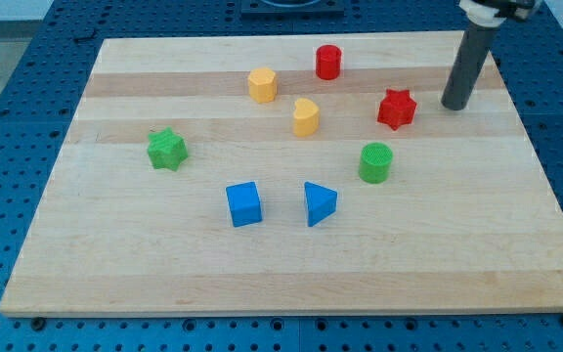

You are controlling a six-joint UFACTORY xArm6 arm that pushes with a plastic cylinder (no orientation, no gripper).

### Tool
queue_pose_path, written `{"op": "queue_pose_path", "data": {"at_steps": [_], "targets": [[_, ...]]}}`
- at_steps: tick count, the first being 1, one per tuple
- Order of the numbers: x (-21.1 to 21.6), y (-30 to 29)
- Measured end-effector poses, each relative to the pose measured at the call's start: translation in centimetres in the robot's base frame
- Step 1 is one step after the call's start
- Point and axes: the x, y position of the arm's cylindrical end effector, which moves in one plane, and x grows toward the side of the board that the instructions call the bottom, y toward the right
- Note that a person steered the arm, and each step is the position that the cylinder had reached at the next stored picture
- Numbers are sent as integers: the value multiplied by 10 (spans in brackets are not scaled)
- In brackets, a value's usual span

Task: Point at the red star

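Observation:
The red star (397, 109) lies on the wooden board (291, 274) in the upper right part of the view. My tip (454, 105) rests on the board just to the right of the red star, a short gap away and not touching it. The dark rod rises from the tip toward the view's top right corner.
A red cylinder (328, 62) stands near the top. A yellow hexagon block (262, 84) and a yellow rounded block (306, 116) lie left of the star. A green cylinder (375, 162), blue triangle (319, 202), blue cube (244, 204) and green star (167, 149) lie lower down.

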Motion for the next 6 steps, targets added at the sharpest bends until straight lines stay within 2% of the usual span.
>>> {"op": "queue_pose_path", "data": {"at_steps": [1,4,6], "targets": [[-2,-11],[62,-67],[51,-9]]}}
